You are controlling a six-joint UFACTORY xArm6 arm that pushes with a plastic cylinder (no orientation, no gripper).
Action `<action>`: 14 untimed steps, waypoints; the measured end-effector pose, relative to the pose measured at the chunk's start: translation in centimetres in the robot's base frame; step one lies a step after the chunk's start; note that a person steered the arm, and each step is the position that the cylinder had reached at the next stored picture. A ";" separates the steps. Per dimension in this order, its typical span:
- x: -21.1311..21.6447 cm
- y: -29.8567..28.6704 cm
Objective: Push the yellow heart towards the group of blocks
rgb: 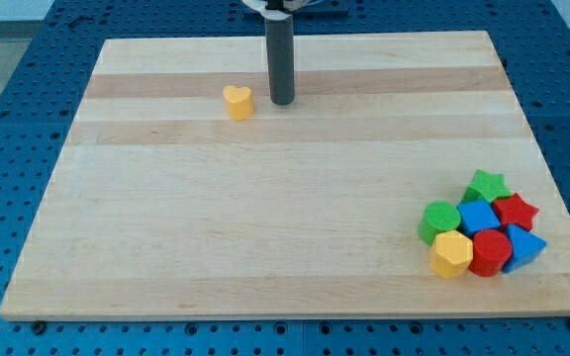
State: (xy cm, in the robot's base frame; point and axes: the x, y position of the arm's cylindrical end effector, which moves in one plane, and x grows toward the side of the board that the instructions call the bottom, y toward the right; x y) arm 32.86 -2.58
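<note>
Sitting at 3 o'clock of the yellow heart [237,101] near the bench [265,218] top edge, my tip [281,102], a bare rod with no jaws, is on the wrong side, so shoving now probably sends it away from the group of blocks [481,237] at 4 o'clock.

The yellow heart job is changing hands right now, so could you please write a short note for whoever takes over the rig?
My tip rests on the board near the view's top, just to the view's right of the yellow heart, with a small gap between them.
The group sits at the view's bottom right: green star, red star, blue cube, green cylinder, red block, blue block, yellow hexagon.
Done: nothing visible yet; the heart lies far from the group.
Left: probably bring my tip round to the heart's upper left, then push it down and to the right towards the group.
</note>
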 end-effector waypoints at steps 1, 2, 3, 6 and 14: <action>-3.1 -5.2; -5.6 -12.6; -5.0 -17.6; 0.4 -7.2; 4.0 3.3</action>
State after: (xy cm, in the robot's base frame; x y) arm 36.82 0.75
